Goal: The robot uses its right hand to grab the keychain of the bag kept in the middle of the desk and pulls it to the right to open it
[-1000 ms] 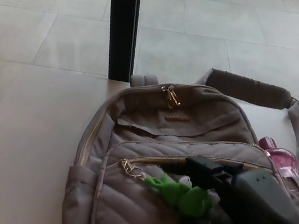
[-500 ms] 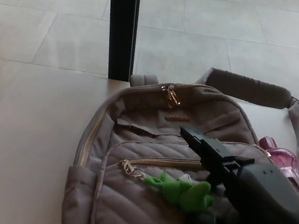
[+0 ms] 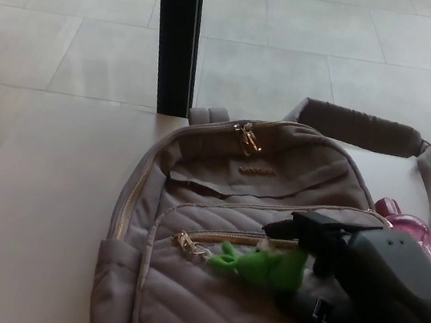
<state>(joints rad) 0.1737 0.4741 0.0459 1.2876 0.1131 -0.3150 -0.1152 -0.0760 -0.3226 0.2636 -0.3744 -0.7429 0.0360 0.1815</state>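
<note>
**Hand drops back onto the green toy**

Your right hand came down since a moment ago. Its fingers sit right over the green keychain; you cannot tell if they grip it. The keychain stretches left toward the zipper pull on the bag. Pull right.

Quilted matt cloth bag, gold metal zipper at its top, soft matt green keychain on its front.
</note>
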